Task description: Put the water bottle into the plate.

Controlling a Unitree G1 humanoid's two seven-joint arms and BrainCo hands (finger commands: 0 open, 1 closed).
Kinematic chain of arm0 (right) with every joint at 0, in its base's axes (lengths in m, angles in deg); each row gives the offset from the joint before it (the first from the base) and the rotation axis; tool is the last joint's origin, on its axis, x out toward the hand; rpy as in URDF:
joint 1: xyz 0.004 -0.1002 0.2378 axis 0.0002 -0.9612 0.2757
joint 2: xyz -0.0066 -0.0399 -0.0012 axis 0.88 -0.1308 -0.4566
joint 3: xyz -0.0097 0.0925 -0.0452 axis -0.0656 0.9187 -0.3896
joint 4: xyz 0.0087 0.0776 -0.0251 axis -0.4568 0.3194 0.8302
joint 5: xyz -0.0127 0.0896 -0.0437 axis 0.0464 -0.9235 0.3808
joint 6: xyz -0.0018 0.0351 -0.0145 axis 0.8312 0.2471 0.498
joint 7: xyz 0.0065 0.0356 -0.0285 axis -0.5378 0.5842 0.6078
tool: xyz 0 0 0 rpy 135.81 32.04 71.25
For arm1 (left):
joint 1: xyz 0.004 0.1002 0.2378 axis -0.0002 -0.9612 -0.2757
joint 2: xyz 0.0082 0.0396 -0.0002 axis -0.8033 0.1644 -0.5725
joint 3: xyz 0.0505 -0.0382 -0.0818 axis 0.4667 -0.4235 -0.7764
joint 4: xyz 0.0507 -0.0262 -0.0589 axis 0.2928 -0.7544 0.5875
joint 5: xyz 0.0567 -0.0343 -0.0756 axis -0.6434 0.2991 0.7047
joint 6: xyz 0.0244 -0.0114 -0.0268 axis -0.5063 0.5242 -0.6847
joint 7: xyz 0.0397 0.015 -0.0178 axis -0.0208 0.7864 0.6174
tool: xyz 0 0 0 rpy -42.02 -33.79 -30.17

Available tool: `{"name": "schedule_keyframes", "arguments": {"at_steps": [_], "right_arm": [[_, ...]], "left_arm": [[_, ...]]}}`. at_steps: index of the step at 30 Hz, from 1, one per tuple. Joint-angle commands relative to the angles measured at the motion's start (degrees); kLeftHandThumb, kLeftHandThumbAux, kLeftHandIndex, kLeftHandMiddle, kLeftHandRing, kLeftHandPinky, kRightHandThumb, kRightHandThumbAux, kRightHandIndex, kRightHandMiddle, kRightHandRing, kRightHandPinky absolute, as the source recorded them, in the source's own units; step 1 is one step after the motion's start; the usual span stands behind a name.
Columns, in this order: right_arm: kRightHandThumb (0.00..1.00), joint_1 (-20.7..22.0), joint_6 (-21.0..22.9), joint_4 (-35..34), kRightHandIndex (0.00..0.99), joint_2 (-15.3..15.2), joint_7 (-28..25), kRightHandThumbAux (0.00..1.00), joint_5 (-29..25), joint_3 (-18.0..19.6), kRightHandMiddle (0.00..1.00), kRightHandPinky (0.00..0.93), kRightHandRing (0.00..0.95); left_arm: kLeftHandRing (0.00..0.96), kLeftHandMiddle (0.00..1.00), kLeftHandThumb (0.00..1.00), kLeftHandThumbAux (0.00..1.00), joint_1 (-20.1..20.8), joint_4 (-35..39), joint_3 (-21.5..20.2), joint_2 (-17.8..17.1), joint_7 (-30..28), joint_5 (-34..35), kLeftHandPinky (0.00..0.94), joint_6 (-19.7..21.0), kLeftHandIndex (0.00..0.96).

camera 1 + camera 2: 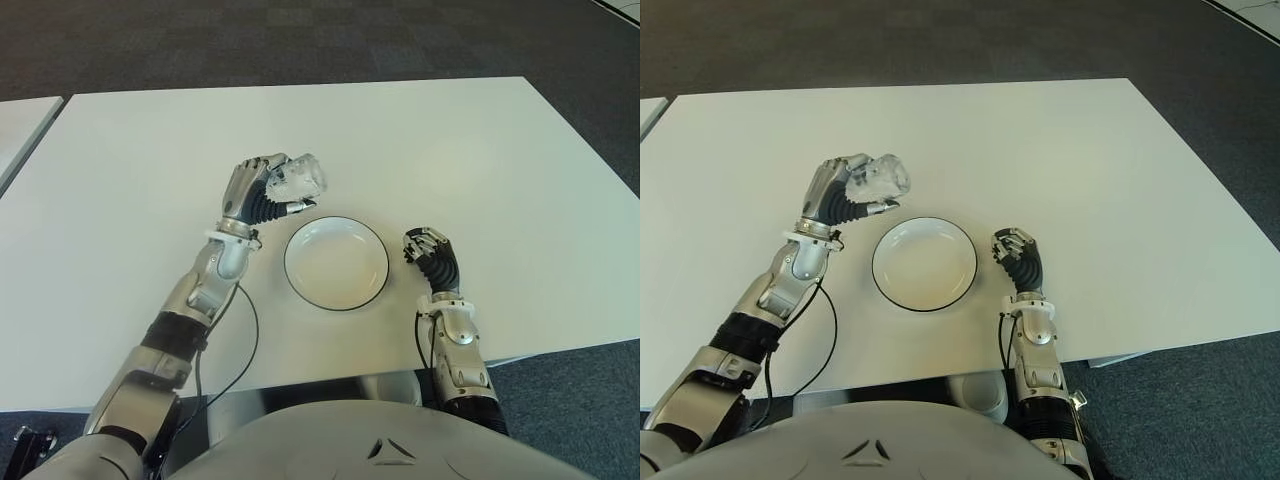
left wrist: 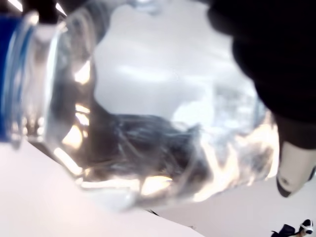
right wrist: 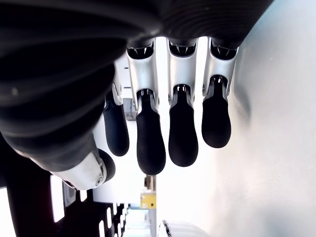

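Currently, line by line:

Water bottle [image 1: 297, 181]: clear plastic, tipped on its side, gripped in the left hand above the table, just off the plate's far-left rim; not yet in the plate. Blue band visible at one end in the left wrist view [image 2: 10, 74].

Left hand [image 1: 258, 190]: raised off the table, fingers wrapped around the bottle, thumb pressed against its near side; forearm angled up from the robot's left toward the plate, wrist bent so the bottle points toward the plate's side.

Plate [image 1: 300, 285]: white with a thin dark rim, flat on the table, between the two hands.

Right hand [image 1: 428, 250]: just beside the plate on its right, holding nothing; fingers [image 3: 150, 143] loosely bent and side by side in the right wrist view, forearm pointing straight away from the body.

Table [image 1: 450, 150]: white, broad, bordered by dark carpet [image 1: 300, 40].
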Motion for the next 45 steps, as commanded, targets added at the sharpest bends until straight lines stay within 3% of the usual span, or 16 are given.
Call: {"name": "schedule_keyframes", "arguments": {"at_steps": [1, 17, 25, 45], "right_arm": [[0.703, -1.0, 2.2, 1.2, 0.437, 0.5, 0.2, 0.73, -0.2, -0.1, 0.662, 0.642, 0.649], [0.702, -1.3, 2.1, 0.9, 0.437, 0.6, 0.2, 0.73, 0.0, -0.2, 0.664, 0.643, 0.651], [0.702, -1.3, 1.8, 0.9, 0.437, 0.5, -0.1, 0.73, -0.1, -0.2, 0.669, 0.647, 0.654], [0.704, -1.3, 2.3, 0.9, 0.437, 0.6, -0.1, 0.729, -0.3, 0.0, 0.657, 0.642, 0.646]], "left_arm": [[0.882, 0.89, 0.746, 0.698, -0.6, 2.8, 1.1, 0.0, -2.1, -1.1, 0.847, -1.3, 0.443], [0.882, 0.883, 0.744, 0.697, -3.4, 7.2, 7.8, 0.6, -8.8, -9.7, 0.867, 1.6, 0.443], [0.88, 0.877, 0.744, 0.696, -3.5, 2.9, 11.7, 0.9, -6.2, -14.9, 0.875, 1.6, 0.443], [0.886, 0.887, 0.745, 0.697, 0.7, -13.1, 20.6, 1.6, 7.6, -23.8, 0.894, -2.1, 0.443]]}}
